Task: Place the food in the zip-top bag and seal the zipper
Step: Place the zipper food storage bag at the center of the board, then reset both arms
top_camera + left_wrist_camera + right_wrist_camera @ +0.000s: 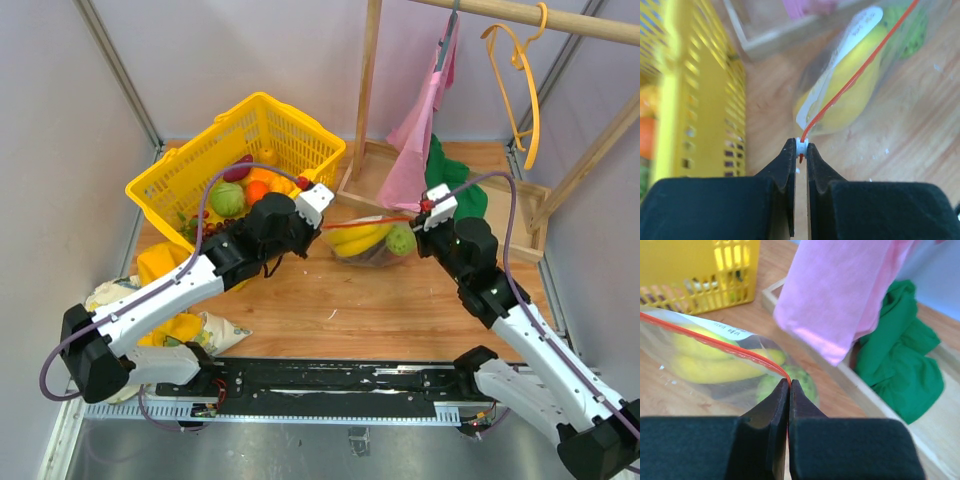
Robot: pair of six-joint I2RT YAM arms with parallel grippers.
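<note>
wooden counter (400, 320) inside a white-walled booth, with a yellow basket (290, 125) of toy fruit (245, 192) at the back left and a pink cloth (420, 135) hanging from a rack on the right. the clear bag (372, 250) hangs above the counter between the two arms, just beside the basket, with bananas (358, 238) and a green fruit (401, 239) inside. the left gripper (801, 147) is pinching the left end of the red zipper (385, 220) and the right gripper (789, 385) its right end, so the strip runs straight between them.

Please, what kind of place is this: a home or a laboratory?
Probably a laboratory test cell, not a home. Plain panel walls enclose a wooden table, the robot arms are bolted to a metal rail, and the props are a yellow basket and a clothes rack.
</note>
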